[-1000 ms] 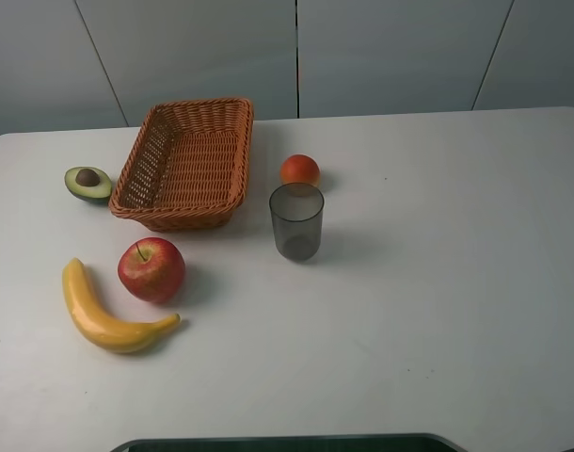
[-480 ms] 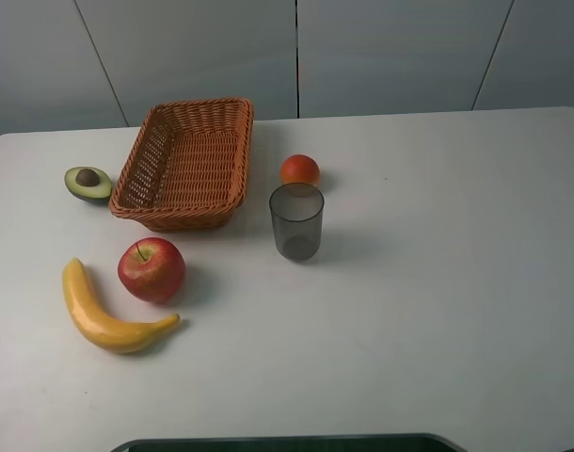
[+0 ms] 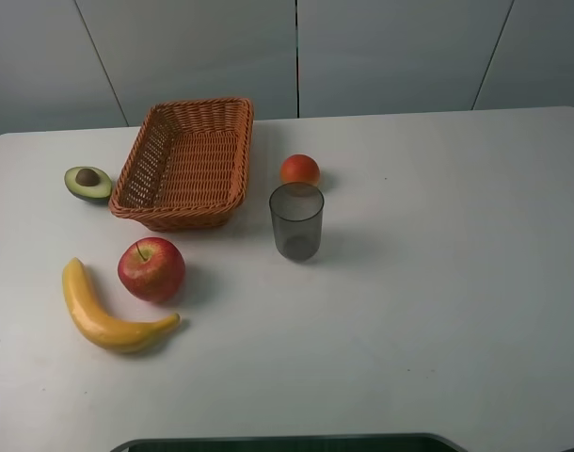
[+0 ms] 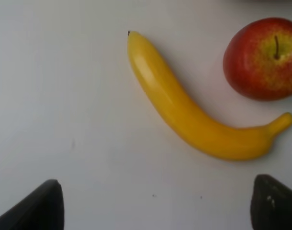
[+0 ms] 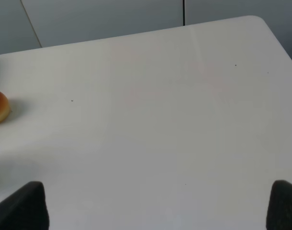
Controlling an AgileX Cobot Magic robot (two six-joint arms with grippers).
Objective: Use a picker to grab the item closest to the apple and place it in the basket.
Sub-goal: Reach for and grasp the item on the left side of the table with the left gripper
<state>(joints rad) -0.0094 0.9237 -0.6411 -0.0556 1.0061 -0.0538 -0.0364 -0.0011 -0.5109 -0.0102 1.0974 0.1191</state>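
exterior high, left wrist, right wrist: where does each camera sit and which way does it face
Exterior high: mounted high, looking down over the table at basket, apple, banana, orange; no arm clearly shows.
Left wrist: on the left arm, facing down at banana and apple; left end effector tips apart.
Right wrist: on the right arm, facing across the table to the wall; right end effector tips apart.
Shared: exterior and left wrist both show banana and apple.

No legible text, labels or numbers anywhere.
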